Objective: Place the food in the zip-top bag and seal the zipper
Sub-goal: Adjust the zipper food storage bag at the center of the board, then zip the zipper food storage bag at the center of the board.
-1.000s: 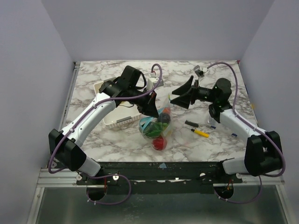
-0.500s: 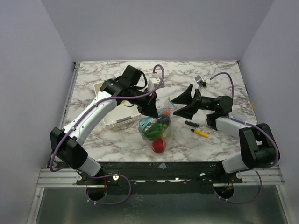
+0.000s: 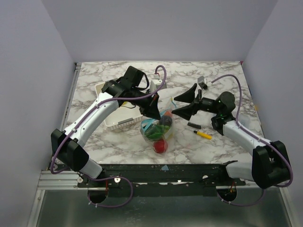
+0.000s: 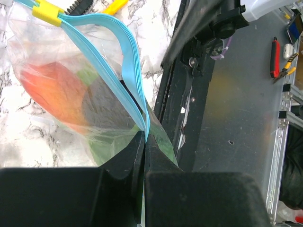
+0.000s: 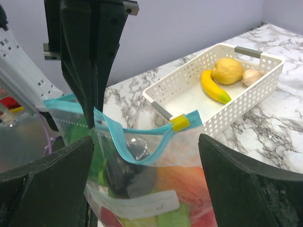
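Two pairs: left jaws tight on the zipper (image 4: 131, 71), right jaws wide, just beside the zip-top bag (image 3: 158, 128).

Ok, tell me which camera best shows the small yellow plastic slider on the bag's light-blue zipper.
Right wrist view: the yellow slider sits whole near mid-frame, at one end of the zipper strip. The left wrist view has it in the top-left corner; in the top external view it is too small to make out.
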You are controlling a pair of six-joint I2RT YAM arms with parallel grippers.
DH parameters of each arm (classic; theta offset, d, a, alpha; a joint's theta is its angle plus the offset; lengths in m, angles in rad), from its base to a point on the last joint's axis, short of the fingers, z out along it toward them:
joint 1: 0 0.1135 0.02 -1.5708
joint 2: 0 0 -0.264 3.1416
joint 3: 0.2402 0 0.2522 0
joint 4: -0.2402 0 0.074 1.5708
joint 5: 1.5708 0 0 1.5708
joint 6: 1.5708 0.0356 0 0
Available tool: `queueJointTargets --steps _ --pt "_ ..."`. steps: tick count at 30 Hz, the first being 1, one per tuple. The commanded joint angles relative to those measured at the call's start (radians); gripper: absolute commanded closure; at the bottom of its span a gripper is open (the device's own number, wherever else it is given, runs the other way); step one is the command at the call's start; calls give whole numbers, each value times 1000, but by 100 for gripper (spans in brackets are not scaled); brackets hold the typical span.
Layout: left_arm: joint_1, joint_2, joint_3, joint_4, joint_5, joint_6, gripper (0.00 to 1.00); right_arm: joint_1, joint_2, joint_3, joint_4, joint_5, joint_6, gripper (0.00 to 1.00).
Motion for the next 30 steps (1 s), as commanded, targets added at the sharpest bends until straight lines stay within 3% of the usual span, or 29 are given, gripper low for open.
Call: queueJointTargets --steps 1,4,7,13,17,30 --pt "4 -27 11 24 35 -7 100 85 -93 47 -340 237 -276 9" --pt "0 -20 14 27 24 -17 100 92 -104 69 -402 322 -259 20" --pt "-5 -22 17 30 4 -28 99 92 -118 123 -493 418 -154 23" --pt "-19 -30 24 31 -24 -41 97 105 -145 318 -941 728 54 26" --pt "-26 -25 33 20 -54 -47 97 121 -139 438 -1156 826 96 28" --pt "-37 -19 58 13 -76 -56 95 317 -70 606 -1369 1194 54 33"
